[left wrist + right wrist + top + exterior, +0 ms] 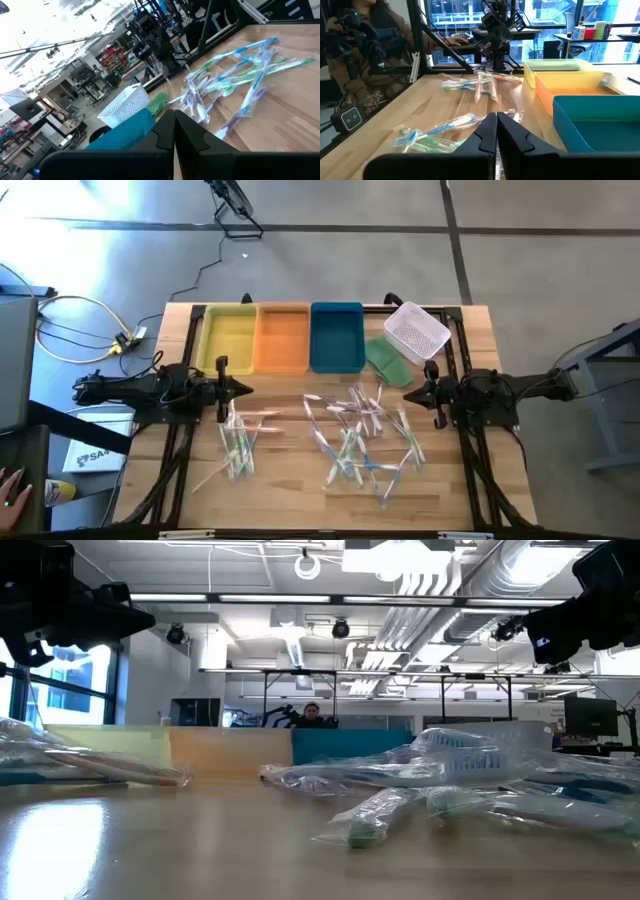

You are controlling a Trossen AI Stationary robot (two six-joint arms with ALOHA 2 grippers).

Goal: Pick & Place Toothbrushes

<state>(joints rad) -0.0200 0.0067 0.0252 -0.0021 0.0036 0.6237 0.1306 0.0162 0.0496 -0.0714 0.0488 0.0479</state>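
Note:
Wrapped toothbrushes lie flat on the wooden table in two heaps: a small one at the left and a bigger scatter at the right, also seen in the left wrist view and right wrist view. My left gripper hangs shut above the table's left side, over the far end of the small heap. My right gripper hangs shut above the right side, beside the scatter. Both hold nothing; their shut fingers show in the wrist views.
Along the far edge stand a yellow tray, an orange tray and a blue tray. A green cloth and a white mesh basket lie at the far right. A person sits beyond the table.

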